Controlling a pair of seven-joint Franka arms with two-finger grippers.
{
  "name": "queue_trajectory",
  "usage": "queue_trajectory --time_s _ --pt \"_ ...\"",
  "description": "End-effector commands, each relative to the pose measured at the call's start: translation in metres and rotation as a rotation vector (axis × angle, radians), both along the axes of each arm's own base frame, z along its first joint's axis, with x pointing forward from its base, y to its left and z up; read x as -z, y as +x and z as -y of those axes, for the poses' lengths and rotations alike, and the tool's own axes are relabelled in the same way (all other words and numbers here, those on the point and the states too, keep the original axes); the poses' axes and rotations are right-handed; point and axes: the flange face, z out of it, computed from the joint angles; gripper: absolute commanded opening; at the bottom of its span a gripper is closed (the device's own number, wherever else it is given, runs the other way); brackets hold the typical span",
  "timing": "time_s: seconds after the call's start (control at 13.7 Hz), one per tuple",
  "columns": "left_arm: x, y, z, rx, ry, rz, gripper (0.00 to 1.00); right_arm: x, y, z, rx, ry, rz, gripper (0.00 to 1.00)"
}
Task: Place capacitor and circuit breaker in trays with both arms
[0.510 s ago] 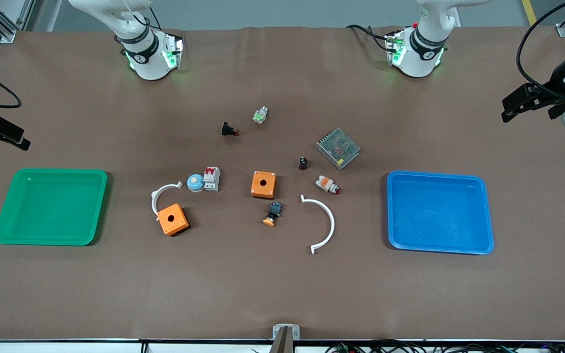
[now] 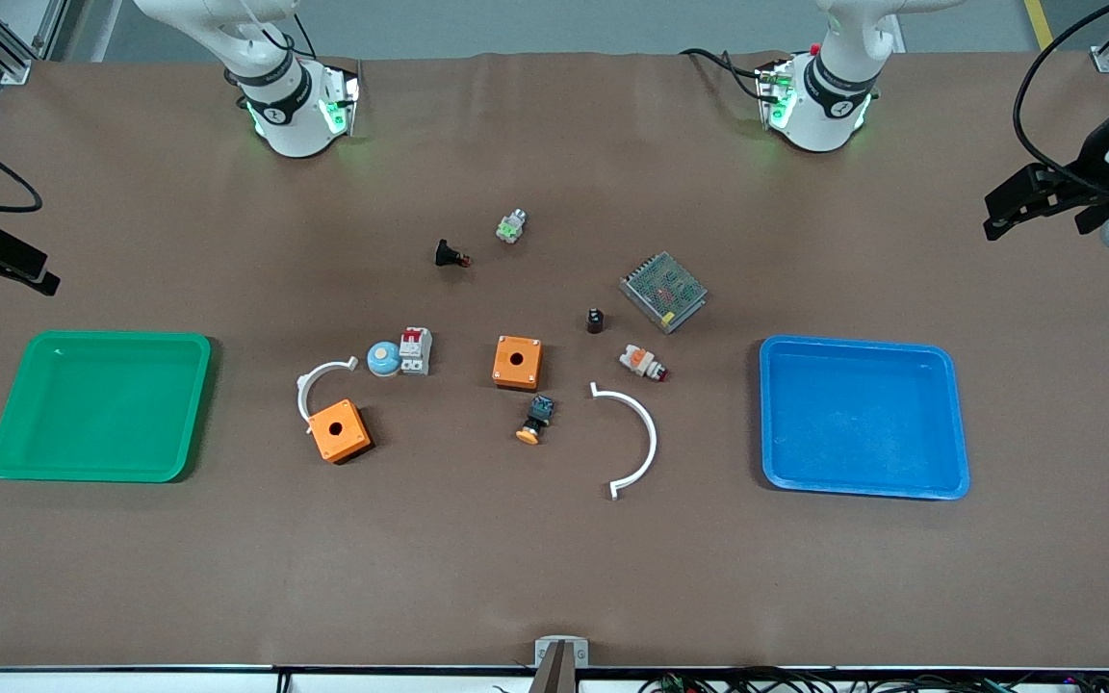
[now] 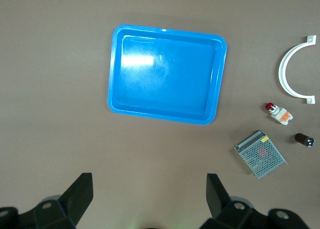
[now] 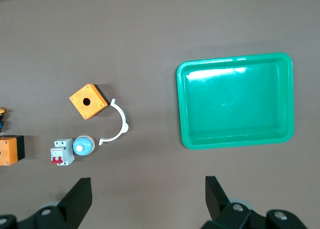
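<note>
Nothing placed yet: both parts lie on the table and both trays are empty.

Working away from the front camera: the green tray (image 2: 100, 405) and blue tray (image 2: 863, 416) hold nothing; the circuit breaker (image 2: 415, 350) lies touching a blue dome (image 2: 382, 359), and the capacitor (image 2: 595, 320) stands just beside the mesh-topped box (image 2: 663, 291). The right gripper (image 4: 148, 199) hangs with fingers wide above the green tray's end of the table; the left gripper (image 3: 150, 196), equally wide, above the blue tray's end. Both pickups and placements remain.
</note>
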Motion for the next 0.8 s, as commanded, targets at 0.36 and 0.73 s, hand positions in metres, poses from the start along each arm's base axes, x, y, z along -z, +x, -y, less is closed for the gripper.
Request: queue_trajectory --time_s 0.36,0.73 --pt "0.056 0.009 0.106 0.029 0.007 -0.103 1.00 -0.004 0.003 0.001 -0.006 0.012 0.002 1.00" --pt "0.146 0.004 0.240 -0.187 -0.036 -0.091 1.00 0.001 0.005 0.000 -0.008 0.015 -0.007 1.00"
